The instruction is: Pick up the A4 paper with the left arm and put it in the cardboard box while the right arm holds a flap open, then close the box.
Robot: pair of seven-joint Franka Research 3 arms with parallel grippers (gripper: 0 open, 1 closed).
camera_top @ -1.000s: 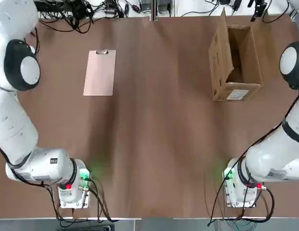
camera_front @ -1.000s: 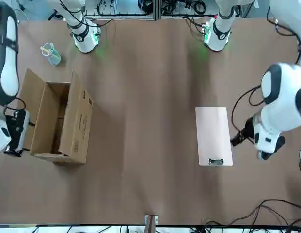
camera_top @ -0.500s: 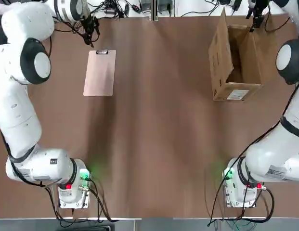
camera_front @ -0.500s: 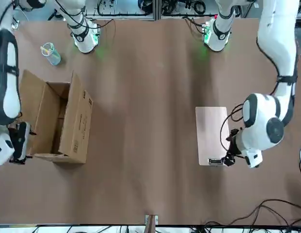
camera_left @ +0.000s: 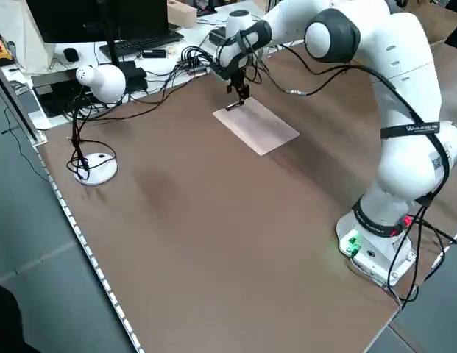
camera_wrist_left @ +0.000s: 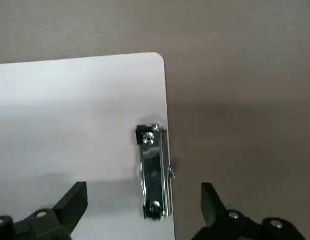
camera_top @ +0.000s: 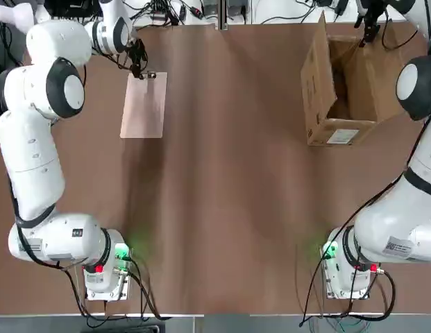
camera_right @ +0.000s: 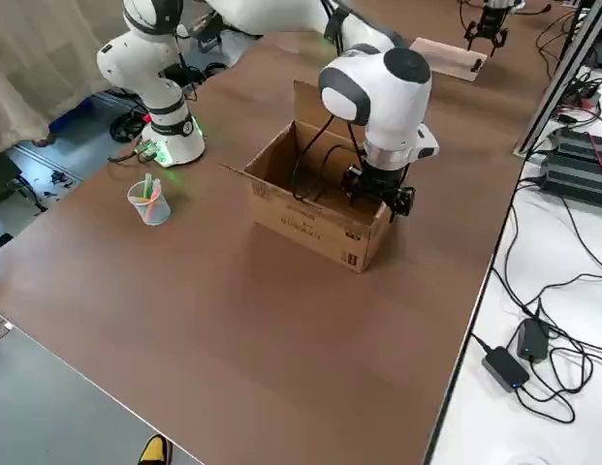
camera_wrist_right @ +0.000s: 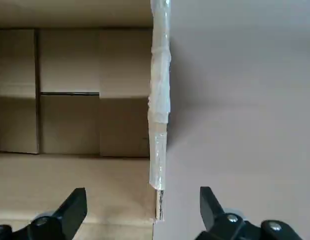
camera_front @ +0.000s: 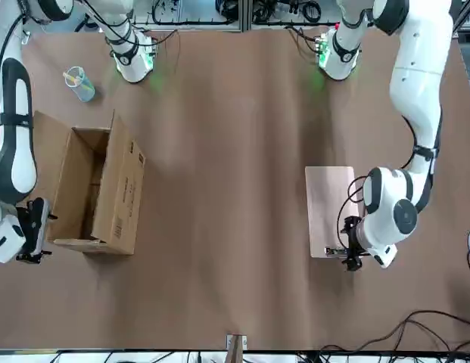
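The A4 paper lies flat at about ten o'clock on the table in the top view, its metal clip at the far short edge. The left gripper is poised over that clip with its jaws spread wide and nothing held. The cardboard box stands at about two o'clock, where the right gripper, equally wide and empty, straddles a taped flap edge. A slip is to be feared if the clip is pinched off-centre; the flat sheet offers little else to grasp. The flap could be crushed or the box shoved by a misjudged descent.
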